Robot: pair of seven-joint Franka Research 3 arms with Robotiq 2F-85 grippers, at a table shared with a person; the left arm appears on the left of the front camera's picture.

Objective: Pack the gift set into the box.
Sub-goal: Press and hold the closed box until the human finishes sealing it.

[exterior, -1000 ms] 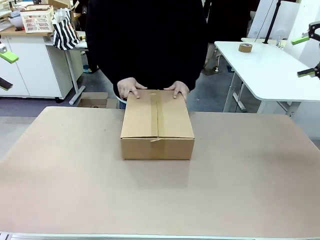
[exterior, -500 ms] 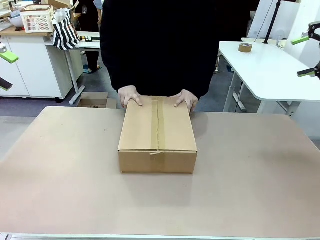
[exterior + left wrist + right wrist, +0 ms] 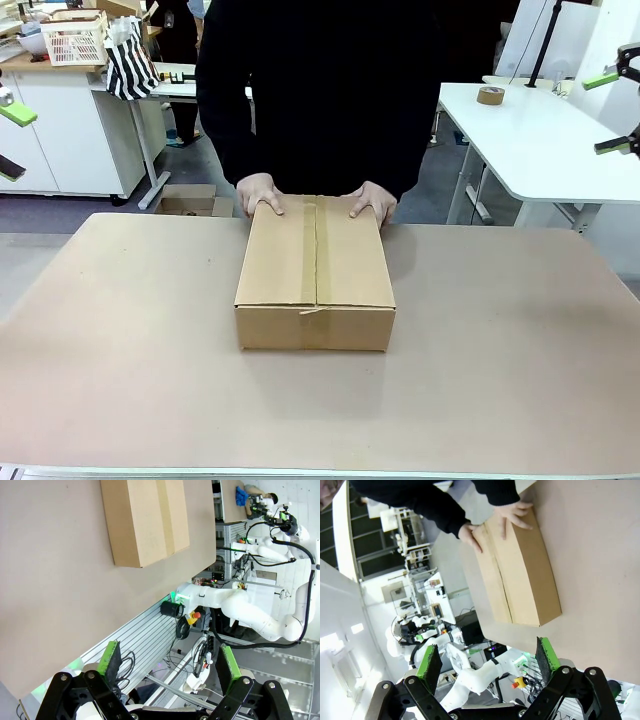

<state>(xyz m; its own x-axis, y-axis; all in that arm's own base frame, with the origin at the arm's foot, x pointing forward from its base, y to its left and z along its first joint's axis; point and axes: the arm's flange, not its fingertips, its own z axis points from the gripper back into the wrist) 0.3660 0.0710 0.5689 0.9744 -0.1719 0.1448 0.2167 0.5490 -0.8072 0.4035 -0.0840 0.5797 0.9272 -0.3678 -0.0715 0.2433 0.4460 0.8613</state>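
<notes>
Far from box [image 3: 280,260], empty claws [image 3: 169,649] [image 3: 487,647] agape

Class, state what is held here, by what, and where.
Left gripper and right gripper: open, empty. A person's hands hold the box by its far top edge.

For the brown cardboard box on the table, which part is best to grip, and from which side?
The box lies flat, flaps taped shut, so it offers no rim to pinch. Likely best: press its two long side walls, left gripper from the left, right gripper from the right. The person's hands cover the far end.
</notes>
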